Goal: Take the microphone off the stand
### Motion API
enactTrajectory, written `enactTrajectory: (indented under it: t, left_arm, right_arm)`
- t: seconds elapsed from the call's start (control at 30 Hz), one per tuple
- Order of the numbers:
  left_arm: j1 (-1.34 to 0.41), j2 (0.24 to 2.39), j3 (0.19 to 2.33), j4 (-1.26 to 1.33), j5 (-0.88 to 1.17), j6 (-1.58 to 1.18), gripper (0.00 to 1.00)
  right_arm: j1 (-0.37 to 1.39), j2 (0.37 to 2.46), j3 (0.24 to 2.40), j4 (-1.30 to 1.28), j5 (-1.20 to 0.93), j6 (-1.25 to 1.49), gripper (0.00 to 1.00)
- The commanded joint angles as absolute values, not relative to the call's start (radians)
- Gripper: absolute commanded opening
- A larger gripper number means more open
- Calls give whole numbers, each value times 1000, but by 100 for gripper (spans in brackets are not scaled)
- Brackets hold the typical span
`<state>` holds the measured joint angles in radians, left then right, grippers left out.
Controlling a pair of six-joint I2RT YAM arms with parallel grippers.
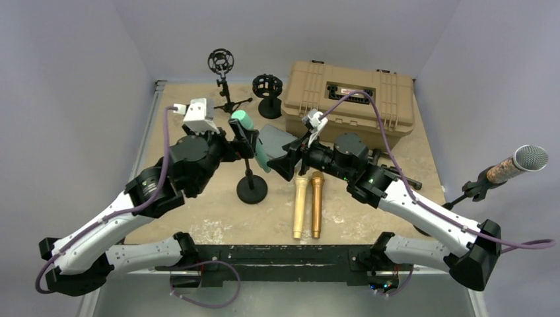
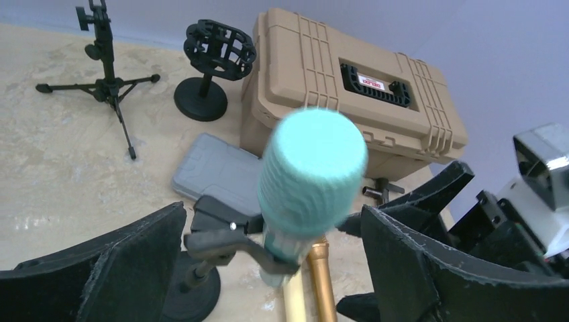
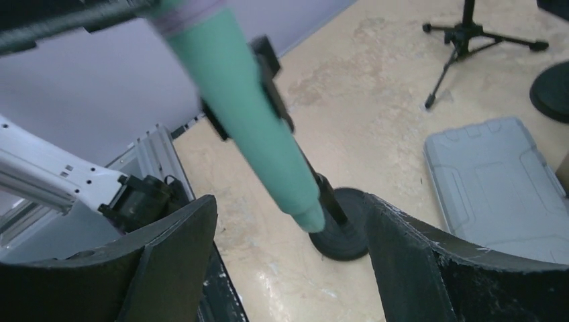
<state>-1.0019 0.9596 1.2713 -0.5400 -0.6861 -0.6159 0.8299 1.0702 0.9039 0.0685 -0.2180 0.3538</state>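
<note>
so both claws are let go and spread wide right now, neither one is gripping anything. the left gripper [image 2: 272,213] has its black fingers [image 2: 121,268] either side of the teal microphone [image 2: 312,168], with the mic's head right between them and a gap on each side. the right gripper [image 3: 290,201] is the same deal at the other end: the mic's tail pokes down between its two fingers without touching them. the mic is tilted and sits in the black clip [image 2: 225,240] of the stand [image 1: 249,173], just under the left claw, and the round base [image 3: 343,236] is on the table below the right claw. two gold mics [image 2: 321,285] lie side by side a bit past the clip. further out ahead of the left claw there's a flat grey case [image 2: 218,171], then a tan hard case [image 2: 349,87], a black shock mount [image 2: 218,50] and a small tripod stand [image 2: 107,74] off to its left
</note>
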Motion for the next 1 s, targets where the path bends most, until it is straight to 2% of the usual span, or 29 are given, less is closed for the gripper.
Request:
enactTrajectory:
  t: [0.0, 0.2, 0.53, 0.67, 0.8, 0.97]
  left_arm:
    - [-1001, 835, 1223, -492, -606, -494, 100]
    - [-999, 638, 1091, -458, -477, -443, 100]
    - [-997, 484, 981, -557, -502, -252, 100]
    - [-998, 447, 893, -491, -455, -247, 100]
    - [-998, 475, 870, -452, -452, -279, 100]
    - [-987, 511, 817, -474, -675, -515, 100]
  right_arm:
    - [891, 1103, 1049, 26, -130, 268, 78]
    - [900, 1216, 1266, -101, -89, 221, 77]
    - [947, 1311, 1401, -112, -70, 212, 77]
    - [979, 1348, 1442, -117, -36, 212, 77]
    - [1016, 1382, 1481, -117, 45, 225, 71]
    - [1065, 1410, 1500, -136, 227, 229, 60]
